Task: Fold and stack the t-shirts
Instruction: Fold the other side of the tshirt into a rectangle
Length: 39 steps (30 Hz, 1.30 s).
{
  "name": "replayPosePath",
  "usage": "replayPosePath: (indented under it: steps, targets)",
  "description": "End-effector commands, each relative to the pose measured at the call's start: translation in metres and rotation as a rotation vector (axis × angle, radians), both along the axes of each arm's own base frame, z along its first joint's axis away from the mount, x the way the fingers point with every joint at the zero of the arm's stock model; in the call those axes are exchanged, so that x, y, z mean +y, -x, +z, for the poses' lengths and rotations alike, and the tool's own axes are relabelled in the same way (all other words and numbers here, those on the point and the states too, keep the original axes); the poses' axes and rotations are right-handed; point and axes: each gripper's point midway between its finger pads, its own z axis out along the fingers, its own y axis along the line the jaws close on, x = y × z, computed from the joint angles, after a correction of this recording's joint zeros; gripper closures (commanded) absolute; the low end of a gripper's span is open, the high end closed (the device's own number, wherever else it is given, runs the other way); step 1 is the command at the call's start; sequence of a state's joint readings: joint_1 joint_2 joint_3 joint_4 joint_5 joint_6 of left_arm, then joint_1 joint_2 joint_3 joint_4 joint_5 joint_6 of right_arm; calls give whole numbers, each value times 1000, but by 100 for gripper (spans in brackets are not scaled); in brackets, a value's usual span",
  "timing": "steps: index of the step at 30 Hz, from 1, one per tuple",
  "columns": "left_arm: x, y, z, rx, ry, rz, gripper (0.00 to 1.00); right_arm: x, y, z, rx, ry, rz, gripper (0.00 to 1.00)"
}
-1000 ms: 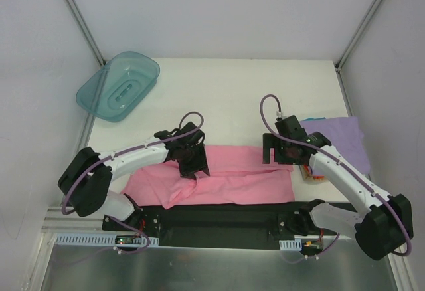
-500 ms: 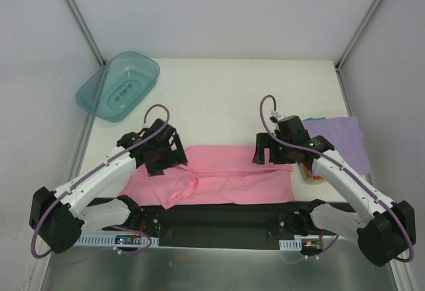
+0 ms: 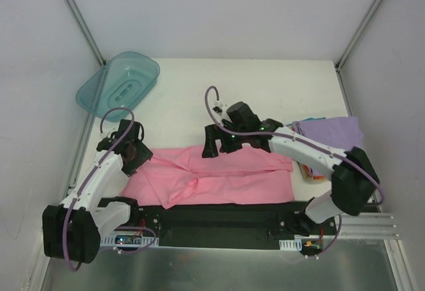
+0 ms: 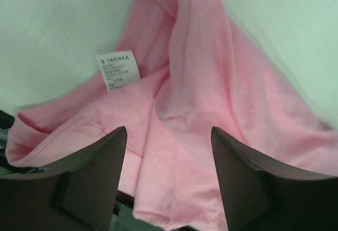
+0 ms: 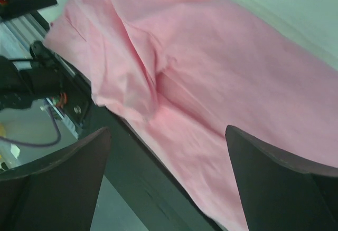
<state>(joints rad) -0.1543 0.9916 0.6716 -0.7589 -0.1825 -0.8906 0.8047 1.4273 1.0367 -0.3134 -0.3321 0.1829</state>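
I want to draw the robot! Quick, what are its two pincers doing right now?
Left pincer: open, holding nothing.
Right pincer: open, holding nothing.

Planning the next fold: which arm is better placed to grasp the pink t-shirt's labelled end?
Left, likely: the left gripper hangs open over that end of the pink t-shirt, white label in view; the right gripper is over its middle.

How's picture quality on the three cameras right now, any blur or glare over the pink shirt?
Top external: even light, no glare, pink t-shirt sharp. Left wrist: white label visible, print too soft to read. Right wrist: cloth slightly soft, near fingers dark and blurred.
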Motion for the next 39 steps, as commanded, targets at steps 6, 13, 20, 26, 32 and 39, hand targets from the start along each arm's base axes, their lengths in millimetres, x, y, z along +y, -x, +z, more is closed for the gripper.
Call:
replayPosePath:
  steps: [6, 13, 20, 26, 32, 39]
  targets:
    - [-1, -25, -27, -25, 73, -12, 47, 99, -9, -28, 184, 12, 4, 19]
    - [-2, -35, -39, -11, 102, -36, 80, 103, -17, -69, 279, 113, -133, 37]
    - [1, -42, -39, -13, 111, -47, 100, 128, -20, -88, 343, 108, -122, 52]
    - [9, -46, -31, -52, 104, -36, 100, 137, -28, -93, 346, 101, -135, 80]
    - [4, -55, -20, -82, 131, -76, 100, 145, -36, -85, 330, 69, -125, 99]
    - [3, -65, -10, -108, 154, -95, 100, 139, -47, -77, 287, 55, -139, 99]
